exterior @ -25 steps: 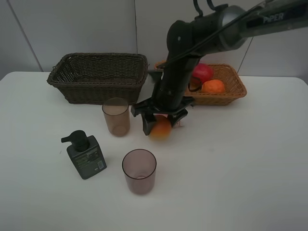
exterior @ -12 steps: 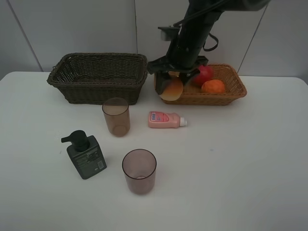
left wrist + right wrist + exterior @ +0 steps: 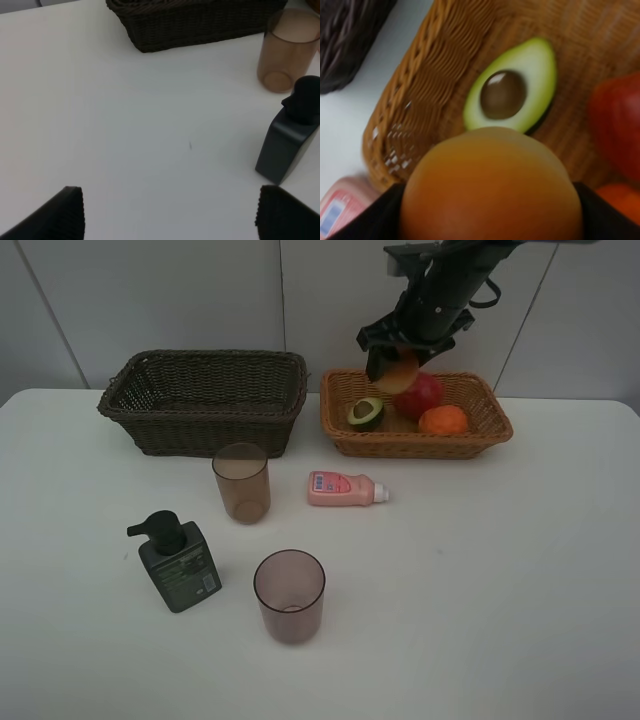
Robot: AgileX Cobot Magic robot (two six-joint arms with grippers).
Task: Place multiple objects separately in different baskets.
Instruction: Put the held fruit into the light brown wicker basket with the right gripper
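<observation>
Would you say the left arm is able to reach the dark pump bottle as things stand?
Probably yes: the left gripper is open and empty, and only bare table lies between it and the pump bottle.

Exterior high: mounted high, looks down across white table (image 3: pixel 520 600) toward deep dark brown woven wicker basket (image 3: pixel 205 400), whole scene in view.
Left wrist: low, near table, faces that basket; shares it, translucent brownish-pink cup (image 3: pixel 287 50), dark green pump bottle (image 3: pixel 287 145) near it.
Right wrist: very close, looks down just beside dark basket onto shallow orange-tan wicker basket (image 3: pixel 435 85), green avocado half (image 3: pixel 512 92); both shared with exterior.
</observation>
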